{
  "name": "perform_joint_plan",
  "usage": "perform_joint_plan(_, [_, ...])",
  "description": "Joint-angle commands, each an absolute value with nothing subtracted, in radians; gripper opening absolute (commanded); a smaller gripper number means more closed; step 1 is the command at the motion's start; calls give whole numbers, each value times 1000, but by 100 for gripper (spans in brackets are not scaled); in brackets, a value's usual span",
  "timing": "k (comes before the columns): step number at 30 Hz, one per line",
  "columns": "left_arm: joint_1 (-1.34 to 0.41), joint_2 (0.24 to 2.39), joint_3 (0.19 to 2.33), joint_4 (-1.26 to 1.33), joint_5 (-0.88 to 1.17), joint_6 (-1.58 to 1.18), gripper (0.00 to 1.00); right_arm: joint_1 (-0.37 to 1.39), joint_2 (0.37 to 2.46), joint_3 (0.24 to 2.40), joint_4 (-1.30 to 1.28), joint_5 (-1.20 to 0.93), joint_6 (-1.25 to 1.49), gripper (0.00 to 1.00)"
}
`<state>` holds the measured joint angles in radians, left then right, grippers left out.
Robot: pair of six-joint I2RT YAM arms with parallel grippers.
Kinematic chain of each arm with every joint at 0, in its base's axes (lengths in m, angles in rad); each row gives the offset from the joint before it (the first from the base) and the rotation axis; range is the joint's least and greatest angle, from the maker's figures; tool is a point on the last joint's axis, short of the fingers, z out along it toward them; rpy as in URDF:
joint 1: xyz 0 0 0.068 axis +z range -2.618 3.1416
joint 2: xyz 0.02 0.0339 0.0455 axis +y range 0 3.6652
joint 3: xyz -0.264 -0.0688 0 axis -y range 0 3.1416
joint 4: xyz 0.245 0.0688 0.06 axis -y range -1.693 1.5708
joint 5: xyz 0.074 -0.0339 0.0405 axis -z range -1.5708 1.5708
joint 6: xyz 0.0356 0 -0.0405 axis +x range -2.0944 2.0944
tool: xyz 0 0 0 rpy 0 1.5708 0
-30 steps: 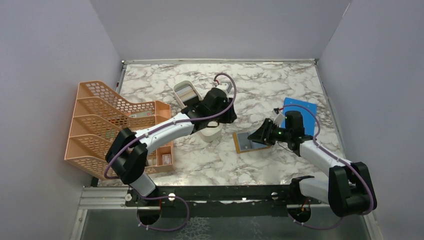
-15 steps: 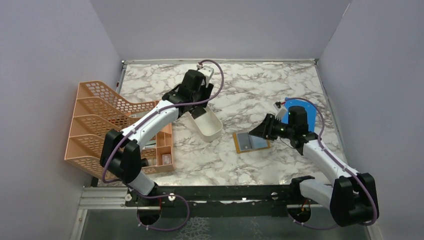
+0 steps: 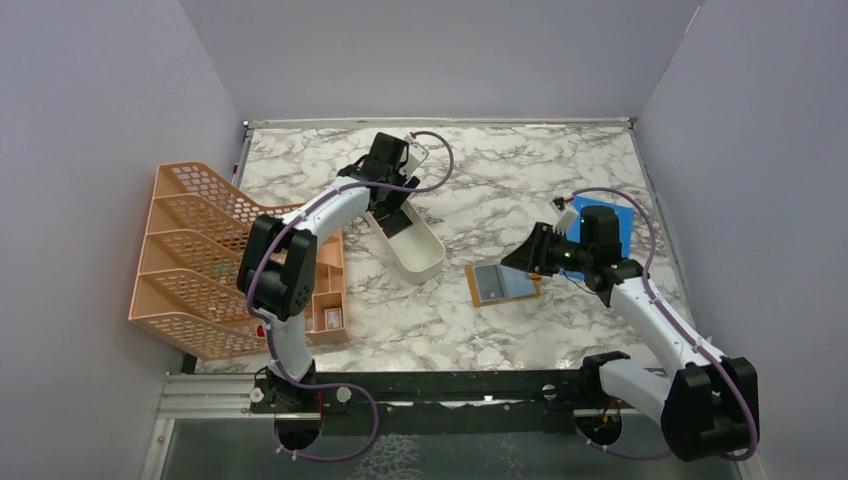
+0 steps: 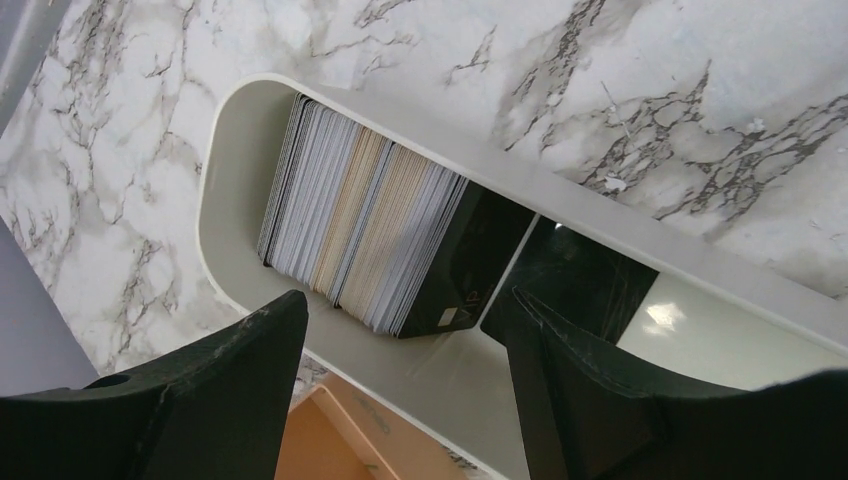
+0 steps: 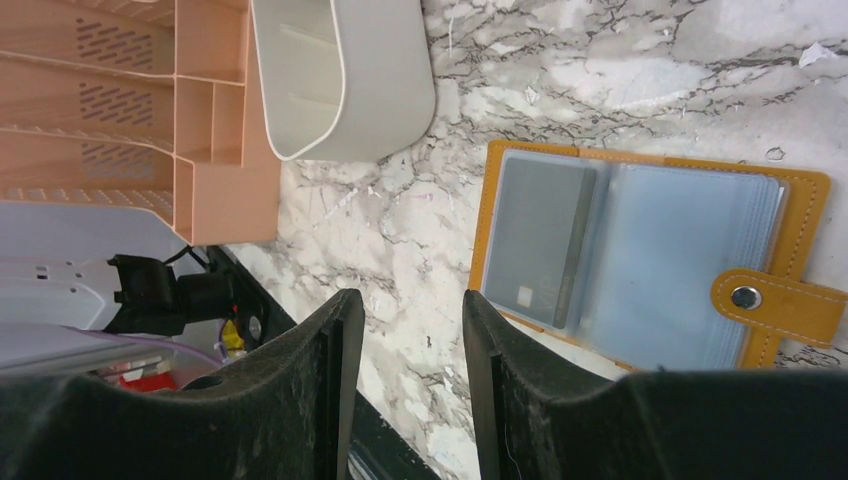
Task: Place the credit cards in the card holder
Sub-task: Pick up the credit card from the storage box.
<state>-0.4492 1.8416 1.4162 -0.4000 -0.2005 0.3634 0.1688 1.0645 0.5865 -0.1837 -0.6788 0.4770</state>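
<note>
- A white, grey-veined marble table (image 3: 520,160) is seen carrying four things.
- A peach mesh file rack (image 3: 200,250) is set at its left edge.
- A long white tray (image 3: 425,262) is laid diagonally, just beside the file rack.
- An orange-tan card holder (image 3: 500,283) is spread open and flat, right of the tray's near end.
- A bright blue sheet (image 3: 624,222) is laid flat near the right edge, beyond the card holder.

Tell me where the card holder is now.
The card holder lies open right of centre in the top view, right of the white tray, beside the right gripper.
</note>
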Motion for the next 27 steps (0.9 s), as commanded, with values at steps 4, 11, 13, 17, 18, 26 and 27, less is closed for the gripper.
perform_joint_plan(4, [-422,1947,1476,-398,-174,463,75,172,986,622,-231,-621,478,47])
perform_joint_plan(11, [-419,2023,1497,-383,-218,479,75,172,978,641,-243,-607,487,47])
perform_joint_plan(13, [-419,2039,1502,-374,-251,489,72,172,977,645,-246,-606,487,47])
perform_joint_plan(17, [-420,2035,1509,-370,-266,494,52,172,969,656,-264,-600,484,47])
perform_joint_plan(18, [-419,2028,1509,-371,-262,494,46,172,963,655,-264,-599,486,47])
perform_joint_plan(26, [-422,1994,1504,-371,-271,504,26,172,949,640,-256,-610,500,47])
perform_joint_plan(27, [-422,1987,1503,-373,-269,501,26,172,951,638,-256,-611,500,47])
